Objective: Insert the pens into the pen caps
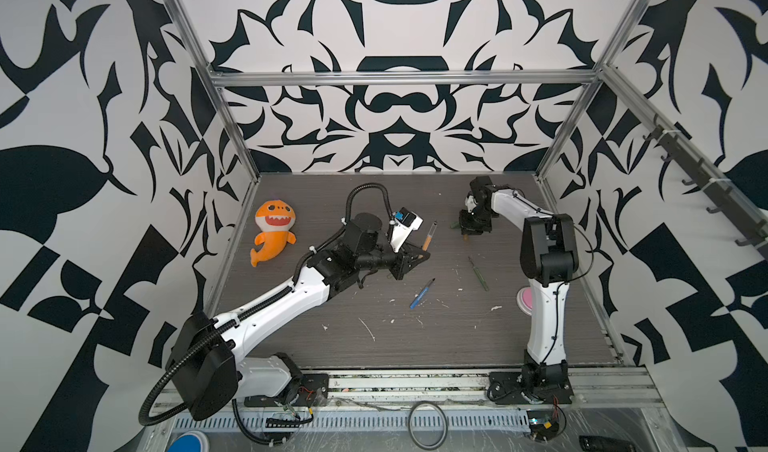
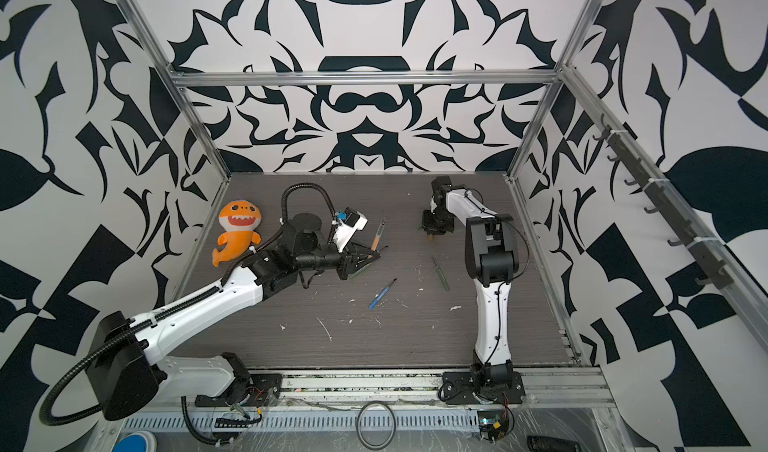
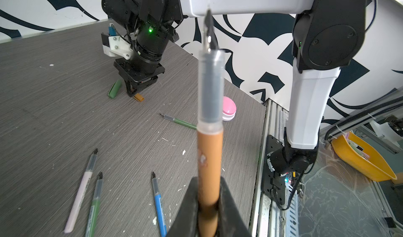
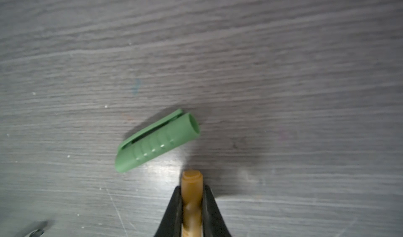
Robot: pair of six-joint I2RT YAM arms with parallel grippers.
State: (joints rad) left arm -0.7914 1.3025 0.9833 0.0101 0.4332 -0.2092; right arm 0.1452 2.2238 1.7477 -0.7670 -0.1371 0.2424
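Looking from the left wrist, the left claw (image 3: 209, 194) is seen closed on the barrel of the orange-brown pen (image 3: 209, 159), which is held off the surface (image 3: 54, 120) with its dark tip pointing away from the claw. The right claw (image 4: 192, 194) is closed on the orange cap (image 4: 192, 180), pinched between both fingers, low over the surface; whether the cap touches it cannot be told. The green cap (image 4: 157, 140) lies flat just beside this claw and is not touched by it.

The surface is dark grey with a wood grain and is marked by white scuffs. It is enclosed by walls (image 1: 399, 117) with a black and white pattern. In both top views a blue pen (image 1: 422, 294) and a green pen (image 1: 478, 273) are seen lying well apart, and a plush shark (image 1: 272, 238) lies at the left side.

A pale pink pen (image 3: 79, 198) and a second green pen (image 3: 94, 205) are shown clearly only by the left wrist view, side by side near the blue pen. The open mouth of the green cap is shown clearly only by the right wrist view.
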